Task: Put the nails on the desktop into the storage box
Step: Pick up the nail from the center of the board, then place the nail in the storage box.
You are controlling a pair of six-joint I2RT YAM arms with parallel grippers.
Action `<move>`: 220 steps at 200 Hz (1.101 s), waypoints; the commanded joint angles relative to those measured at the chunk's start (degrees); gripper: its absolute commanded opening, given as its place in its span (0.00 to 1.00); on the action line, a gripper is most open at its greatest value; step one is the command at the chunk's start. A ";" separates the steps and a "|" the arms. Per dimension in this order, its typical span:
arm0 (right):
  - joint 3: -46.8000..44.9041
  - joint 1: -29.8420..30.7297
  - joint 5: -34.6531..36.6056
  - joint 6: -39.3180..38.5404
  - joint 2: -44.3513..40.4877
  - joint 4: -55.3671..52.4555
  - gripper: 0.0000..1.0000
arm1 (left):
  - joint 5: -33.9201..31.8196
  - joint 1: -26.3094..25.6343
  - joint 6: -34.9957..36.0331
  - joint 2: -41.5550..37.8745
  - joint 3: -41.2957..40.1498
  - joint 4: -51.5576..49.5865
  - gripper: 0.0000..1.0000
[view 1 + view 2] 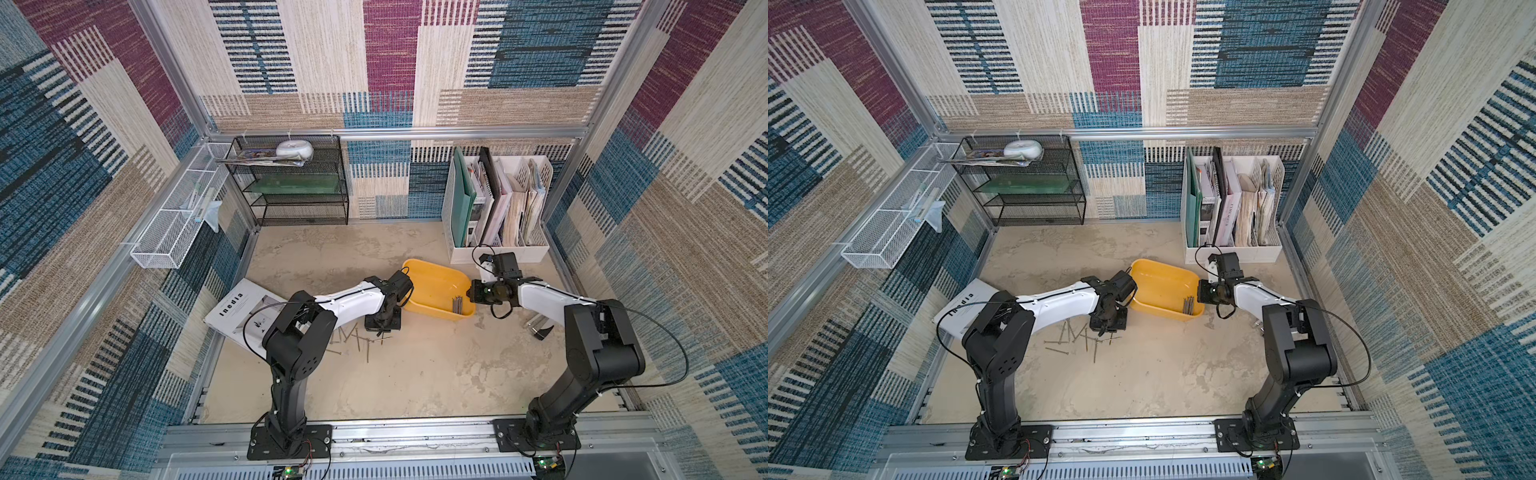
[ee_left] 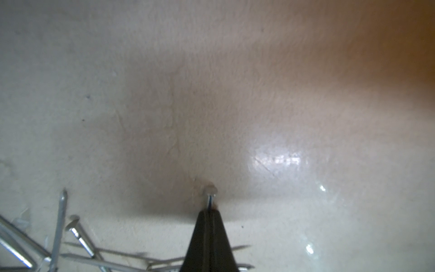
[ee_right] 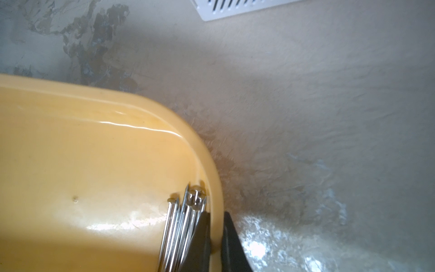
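Nail (image 2: 210, 190) pinched by left tool (image 2: 208, 212), fully closed
Lift it straight off the table (image 2: 94, 94), carry over the storage box (image 3: 94, 164) rim that right tool (image 3: 216, 214) clamps, release low

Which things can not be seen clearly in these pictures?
- Loose nails: too small to count in both top views, partly behind the left arm; cut off in the left wrist view.
- Stored nails in the tub: overlapping, cut off in the right wrist view.
- Held nail in the left gripper: shaft hidden by its fingers.
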 commanded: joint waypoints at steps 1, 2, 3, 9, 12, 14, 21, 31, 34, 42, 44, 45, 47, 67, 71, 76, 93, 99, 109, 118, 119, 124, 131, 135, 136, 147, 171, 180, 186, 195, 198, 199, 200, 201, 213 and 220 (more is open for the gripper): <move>-0.65 -0.01 3.52 -2.76 0.63 -5.53 0.00 | -2.19 0.61 1.60 0.43 -0.19 -1.77 0.00; -0.66 -0.05 3.50 -2.73 0.63 -5.48 0.00 | -2.23 0.64 1.64 0.34 -0.18 -1.82 0.00; -0.67 0.02 3.45 -2.67 0.63 -5.45 0.00 | -2.25 0.65 1.76 0.30 -0.13 -1.81 0.00; -0.63 -0.02 3.07 -2.67 0.63 -5.34 0.00 | -2.25 0.74 2.02 -0.04 0.03 -1.79 0.00; -0.67 0.07 2.94 -2.57 0.62 -5.29 0.00 | -2.34 0.75 2.18 -0.26 0.17 -1.89 0.00; -0.67 0.04 2.84 -2.54 0.61 -5.28 0.00 | -2.35 0.75 2.34 -0.40 0.27 -1.99 0.00; -0.67 0.01 2.49 -2.43 0.58 -5.06 0.00 | -2.64 0.84 2.64 -0.96 0.65 -2.44 0.00; -0.83 -0.01 1.72 -2.12 0.63 -4.85 0.00 | -3.13 0.93 3.16 -1.98 1.30 -3.28 0.00; -0.84 -0.01 1.58 -2.05 0.71 -4.74 0.00 | -3.13 0.92 3.32 -2.27 1.51 -3.57 0.00; -0.85 0.12 1.38 -1.96 0.67 -4.68 0.00 | -3.46 1.00 3.81 -3.36 1.90 -4.13 0.00; -0.89 0.16 1.31 -1.95 0.71 -4.60 0.00 | -3.58 0.99 3.87 -3.66 1.93 -4.24 0.00; -0.92 0.16 1.29 -1.97 0.71 -4.57 0.00 | -3.63 0.96 3.88 -3.73 1.98 -4.34 0.00; -0.93 0.15 1.24 -1.95 0.72 -4.55 0.00 | -3.77 0.93 3.95 -4.10 2.07 -4.41 0.00; -0.93 0.17 1.11 -1.79 0.76 -4.33 0.00 | -4.70 1.10 4.85 -6.74 3.08 -5.98 0.00; -0.91 0.25 0.99 -1.72 0.80 -4.28 0.00 | -4.89 1.10 4.96 -7.24 3.17 -6.24 0.00; -0.89 0.31 0.85 -1.73 0.88 -4.27 0.00 | -5.06 1.18 5.07 -7.70 3.35 -6.39 0.00; -0.80 0.49 0.76 -1.56 1.23 -4.01 0.00 | -5.72 1.59 5.71 -8.68 3.85 -6.84 0.00; -0.76 0.53 0.60 -1.53 1.37 -3.93 0.00 | -5.95 1.91 5.93 -8.59 4.24 -7.15 0.00; -0.55 0.81 0.49 -1.55 1.59 -3.93 0.00 | -6.07 2.57 6.18 -8.64 5.08 -7.63 0.00; -0.42 1.01 0.50 -1.55 1.76 -3.95 0.00 | -5.97 3.10 6.44 -9.11 6.27 -8.14 0.00; -0.42 1.03 0.50 -1.56 1.77 -3.98 0.00 | -5.97 3.16 6.48 -9.22 6.35 -8.17 0.00; -0.33 1.26 0.48 -1.51 1.77 -4.10 0.00 | -6.09 3.25 6.69 -9.71 7.35 -8.58 0.00; -0.16 1.59 0.58 -1.47 1.77 -4.22 0.00 | -6.06 3.19 7.03 -10.36 9.02 -9.62 0.00; -0.06 1.67 0.58 -1.43 1.77 -4.21 0.00 | -6.08 3.21 7.18 -10.71 10.47 -10.42 0.00; -0.02 1.71 0.62 -1.41 1.77 -4.20 0.00 | -6.07 3.21 7.25 -10.81 10.78 -10.63 0.00; 0.12 2.23 0.32 -1.04 1.77 -4.13 0.00 | -5.67 3.15 7.69 -11.56 14.63 -12.86 0.00; 0.46 3.74 0.16 0.25 1.85 -3.84 0.00 | -3.02 2.83 8.05 -12.93 22.32 -15.46 0.00; 0.77 4.13 0.13 1.03 2.10 -3.90 0.00 | -1.81 2.49 8.07 -12.54 25.46 -16.24 0.00; 0.90 4.56 0.26 1.65 2.20 -3.91 0.00 | -1.42 2.18 8.06 -12.01 27.42 -16.84 0.00; 1.00 5.12 0.48 2.84 2.22 -3.88 0.00 | -1.20 1.74 7.97 -11.11 30.33 -17.76 0.00; 1.00 5.28 0.57 3.27 2.15 -3.79 0.00 | -1.04 1.66 7.95 -10.84 31.00 -17.85 0.00; 1.00 5.32 0.57 3.41 2.14 -3.73 0.00 | -0.91 1.60 7.89 -10.70 31.20 -17.86 0.00; 1.00 5.38 0.53 3.52 2.17 -3.70 0.00 | -0.75 1.57 7.87 -10.63 31.38 -17.83 0.00; 1.00 5.41 0.56 3.66 2.15 -3.68 0.00 | -0.63 1.56 7.86 -10.51 31.65 -17.85 0.00; 1.00 6.14 1.50 5.26 1.87 -3.43 0.00 | 0.79 1.45 7.58 -8.35 34.01 -17.90 0.00; 0.94 6.52 1.88 6.11 1.79 -3.27 0.00 | 1.65 1.37 7.13 -6.96 35.09 -18.05 0.00</move>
